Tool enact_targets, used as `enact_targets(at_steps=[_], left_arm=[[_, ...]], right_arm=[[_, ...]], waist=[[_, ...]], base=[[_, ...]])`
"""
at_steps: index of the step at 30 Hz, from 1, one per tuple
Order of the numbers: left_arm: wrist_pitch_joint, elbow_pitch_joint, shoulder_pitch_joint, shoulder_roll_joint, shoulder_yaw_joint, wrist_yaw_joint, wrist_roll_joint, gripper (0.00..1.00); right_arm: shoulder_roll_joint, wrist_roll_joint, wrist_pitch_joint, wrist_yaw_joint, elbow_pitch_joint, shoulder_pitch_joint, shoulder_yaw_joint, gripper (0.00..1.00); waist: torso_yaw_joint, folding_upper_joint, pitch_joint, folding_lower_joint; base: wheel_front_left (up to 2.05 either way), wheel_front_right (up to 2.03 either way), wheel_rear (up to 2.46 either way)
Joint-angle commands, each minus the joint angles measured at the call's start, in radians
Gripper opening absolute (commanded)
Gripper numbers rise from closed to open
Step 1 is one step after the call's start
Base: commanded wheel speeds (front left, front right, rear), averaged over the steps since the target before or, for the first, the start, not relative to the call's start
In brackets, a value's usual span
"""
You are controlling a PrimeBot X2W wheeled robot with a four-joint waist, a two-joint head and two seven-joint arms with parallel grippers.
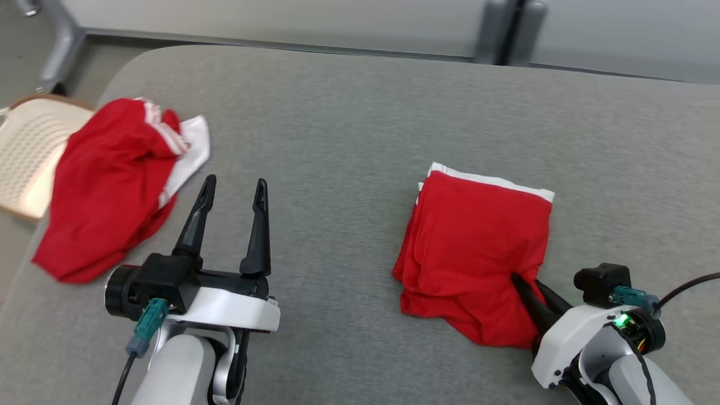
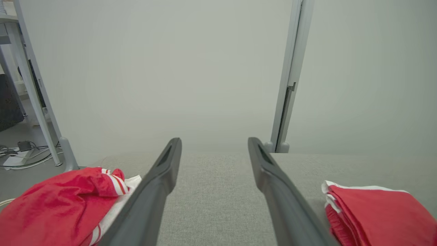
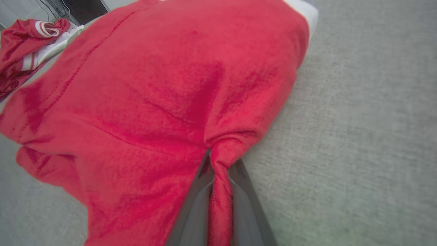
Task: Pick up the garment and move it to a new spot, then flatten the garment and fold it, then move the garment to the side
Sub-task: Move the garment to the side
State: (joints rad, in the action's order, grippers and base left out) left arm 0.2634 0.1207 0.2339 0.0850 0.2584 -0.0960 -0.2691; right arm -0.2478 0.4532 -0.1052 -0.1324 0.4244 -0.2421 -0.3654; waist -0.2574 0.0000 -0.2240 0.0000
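Scene: We found the folded garment (image 1: 475,253) lying on the grey table (image 1: 349,112), right of centre, with a white edge showing along its far side.
Right gripper (image 1: 520,281): It was closed on a pinch of red cloth at the garment's near right corner. The fabric was bunched into a ridge between the two fingers (the right wrist view showed this best).
Why that hold: We judged the folding done and the move to the side not yet made. A low grip at one corner would suit sliding the stack away without opening its layers.
Left gripper (image 1: 236,188): Its fingers were spread wide and held nothing. It hovered over bare table, well apart from the folded garment.
Why it waited there: We took it to be parked clear of the other arm's path.
Garment and jaws: Only the corner sat inside the right jaws. The rest lay flat, ahead and to the left of the fingers.
Second garment: A crumpled red-and-white garment (image 1: 112,185) lay at the table's left edge beside a basket (image 1: 28,152). Neither gripper touched it.
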Motion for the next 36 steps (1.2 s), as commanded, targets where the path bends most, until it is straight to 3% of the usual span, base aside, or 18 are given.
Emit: enact_targets(at_steps=[1, 10, 18, 24, 36], left_arm=[[0.001, -0.010, 0.019, 0.014, -0.009, 0.005, 0.015, 1.00], [-0.023, -0.071, 0.053, 0.051, 0.013, 0.013, 0.049, 1.00], [-0.085, -0.116, 0.120, 0.065, 0.077, 0.046, 0.088, 1.00], [-0.127, -0.156, 0.219, 0.055, 0.135, 0.076, 0.123, 1.00], [-0.140, -0.239, 0.400, 0.029, 0.202, 0.102, 0.183, 1.00]], right_arm=[[-0.026, 0.011, 0.006, 0.003, 0.013, 0.005, -0.023, 0.00], [-0.109, 0.060, 0.062, 0.004, 0.070, -0.088, -0.147, 0.00], [-0.204, 0.110, 0.130, 0.003, 0.143, -0.246, -0.251, 0.00], [-0.340, 0.138, 0.203, 0.003, 0.224, -0.422, -0.341, 0.00], [-0.621, 0.225, 0.263, 0.003, 0.405, -0.653, -0.413, 0.00]], waist=[[0.113, 0.0000, -0.005, 0.0000], [0.370, 0.0000, -0.051, 0.0000], [0.488, 0.0000, -0.127, 0.0000], [0.498, 0.0000, -0.241, 0.0000], [0.419, 0.0000, -0.455, 0.0000]], base=[[0.00, 0.00, 0.00], [0.00, 0.00, 0.00], [0.00, 0.00, 0.00], [0.00, 0.00, 0.00], [0.00, 0.00, 0.00]])
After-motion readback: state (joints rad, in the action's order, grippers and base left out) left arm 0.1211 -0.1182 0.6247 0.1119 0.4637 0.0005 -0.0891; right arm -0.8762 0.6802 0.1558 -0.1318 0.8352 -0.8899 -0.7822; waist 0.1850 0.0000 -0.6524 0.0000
